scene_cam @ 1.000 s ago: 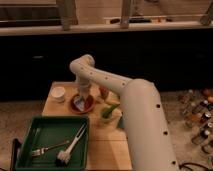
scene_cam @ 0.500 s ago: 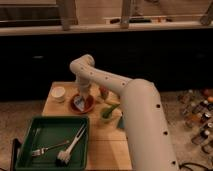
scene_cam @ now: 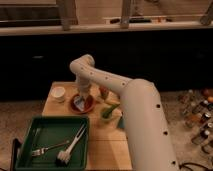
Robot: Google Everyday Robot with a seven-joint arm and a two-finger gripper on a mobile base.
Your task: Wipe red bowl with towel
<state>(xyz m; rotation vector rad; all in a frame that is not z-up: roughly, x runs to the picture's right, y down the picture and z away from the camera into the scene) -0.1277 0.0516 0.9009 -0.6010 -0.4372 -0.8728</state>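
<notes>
1. The claw (scene_cam: 81, 98) points down into the bowl (scene_cam: 88, 106) at the far end of the table (scene_cam: 107, 146). It is closed; I cannot tell whether it is gripping something thin.
2. The towel (scene_cam: 78, 103) lies in the bowl, directly under the claw.
3. A white cup (scene_cam: 59, 93) stands just left of the claw in view, apart from the bowl.
4. A green cup (scene_cam: 106, 113) stands to the claw's right, nearer the camera.
5. A tray (scene_cam: 50, 132) lies nearer than the claw and holds a fork (scene_cam: 45, 149) and a brush (scene_cam: 70, 147).

Prob. a kitchen-type setup: wooden surface (scene_cam: 107, 145) w/ white cup (scene_cam: 59, 93), green tray (scene_cam: 50, 119) w/ fork (scene_cam: 44, 149) & brush (scene_cam: 65, 156), bottles (scene_cam: 197, 107) at right, gripper (scene_cam: 81, 98) over red bowl (scene_cam: 88, 106).
</notes>
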